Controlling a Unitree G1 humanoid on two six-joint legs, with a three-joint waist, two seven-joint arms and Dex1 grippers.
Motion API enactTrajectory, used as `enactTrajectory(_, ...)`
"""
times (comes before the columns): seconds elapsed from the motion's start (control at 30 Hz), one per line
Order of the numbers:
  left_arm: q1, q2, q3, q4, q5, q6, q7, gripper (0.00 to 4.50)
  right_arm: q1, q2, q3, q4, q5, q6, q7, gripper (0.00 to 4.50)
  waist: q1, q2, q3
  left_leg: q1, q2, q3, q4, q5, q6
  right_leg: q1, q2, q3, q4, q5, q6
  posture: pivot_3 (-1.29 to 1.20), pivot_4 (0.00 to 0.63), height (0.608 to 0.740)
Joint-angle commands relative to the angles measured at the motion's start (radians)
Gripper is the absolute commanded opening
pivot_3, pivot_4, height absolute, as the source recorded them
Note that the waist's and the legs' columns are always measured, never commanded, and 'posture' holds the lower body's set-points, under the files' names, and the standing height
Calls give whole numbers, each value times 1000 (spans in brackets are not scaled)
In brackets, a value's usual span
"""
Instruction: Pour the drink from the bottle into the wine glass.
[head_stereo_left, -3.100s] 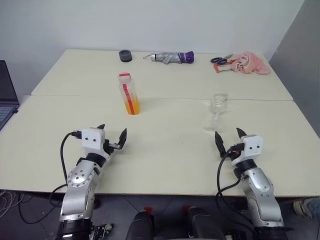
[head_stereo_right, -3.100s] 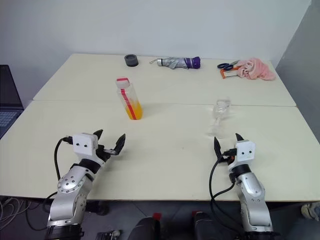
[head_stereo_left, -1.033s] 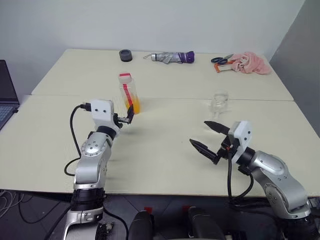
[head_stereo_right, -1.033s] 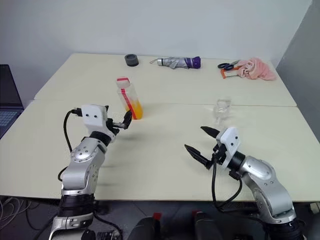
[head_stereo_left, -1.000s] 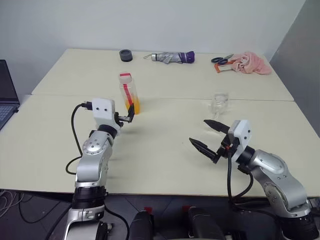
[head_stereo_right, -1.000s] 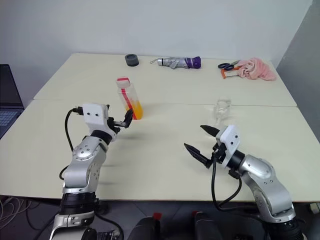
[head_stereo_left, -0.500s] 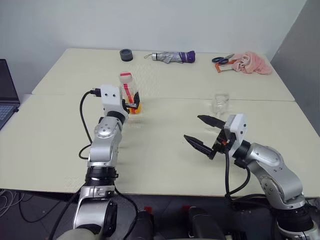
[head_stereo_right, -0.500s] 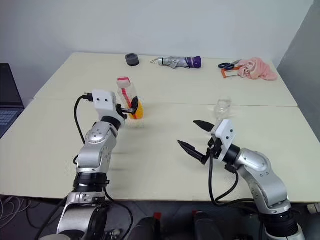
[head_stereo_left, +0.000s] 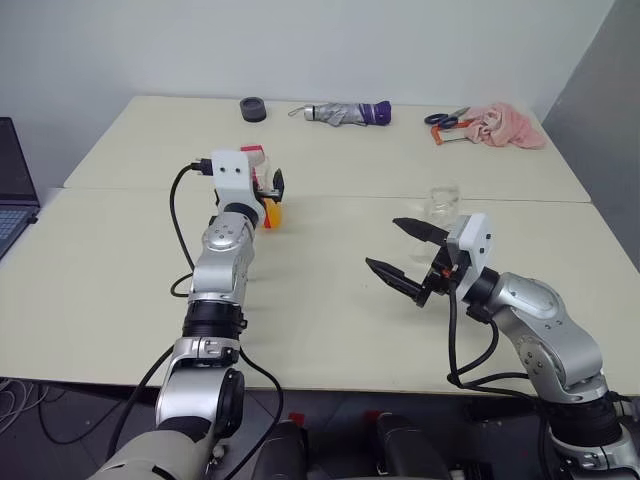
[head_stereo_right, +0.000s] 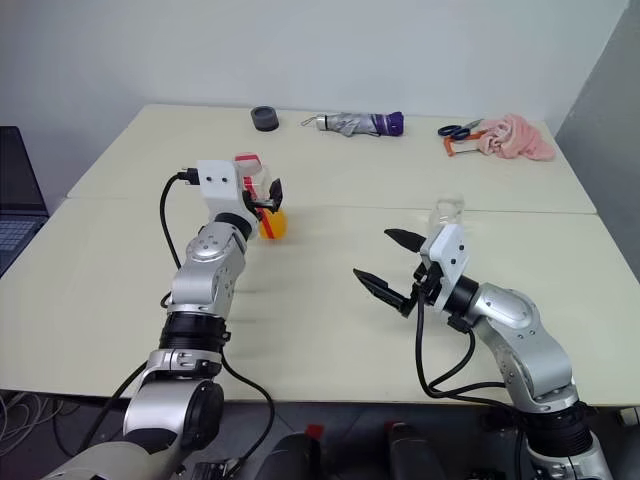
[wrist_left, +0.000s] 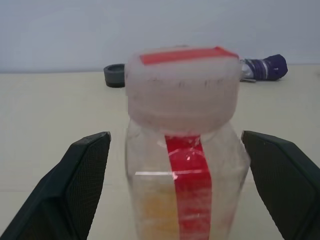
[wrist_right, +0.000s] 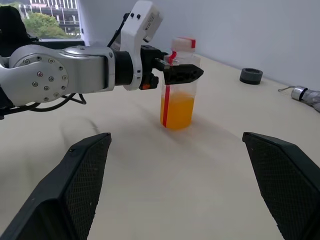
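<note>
- Your worktop (head_stereo_left: 330, 310) carries everything.
- Your right end effector (head_stereo_left: 403, 254) hangs spread wide and empty, just in front of the wine glass (head_stereo_left: 441, 203).
- Your left end effector (wrist_right: 175, 64) stands wide apart, straddling the bottle (wrist_left: 184, 150) without gripping it.
- The bottle stands upright, orange drink (wrist_right: 176, 111) in its lower part.

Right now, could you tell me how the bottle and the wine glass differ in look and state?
The bottle holds orange drink in its lower part; the wine glass looks empty. The bottle carries a red stripe and a cap; the glass is plain and open-topped. The bottle stands between the open left gripper's fingers, while the glass stands just behind the open right gripper, partly hidden by it. Both are clear and upright on the table.
</note>
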Motion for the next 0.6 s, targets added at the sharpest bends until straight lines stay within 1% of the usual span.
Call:
enactTrajectory(0.03, -46, 13, -2, 21, 10, -26, -4, 4480, -20, 5, -8, -19, 12, 0, 2, 4500, 0, 0, 0, 0, 0, 0, 0, 0, 0, 0, 0, 0, 0, 0, 0, 0, 150, 740)
enactTrajectory(0.57, -80, 28, -7, 84, 19, -48, -11, 4480, -30, 11, -6, -12, 15, 0, 12, 4500, 0, 0, 0, 0, 0, 0, 0, 0, 0, 0, 0, 0, 0, 0, 0, 0, 150, 740)
enactTrajectory(0.6, -82, 28, -7, 86, 21, -51, -9, 4297, -30, 11, -6, -11, 15, -1, 14, 4500, 0, 0, 0, 0, 0, 0, 0, 0, 0, 0, 0, 0, 0, 0, 0, 0, 150, 740)
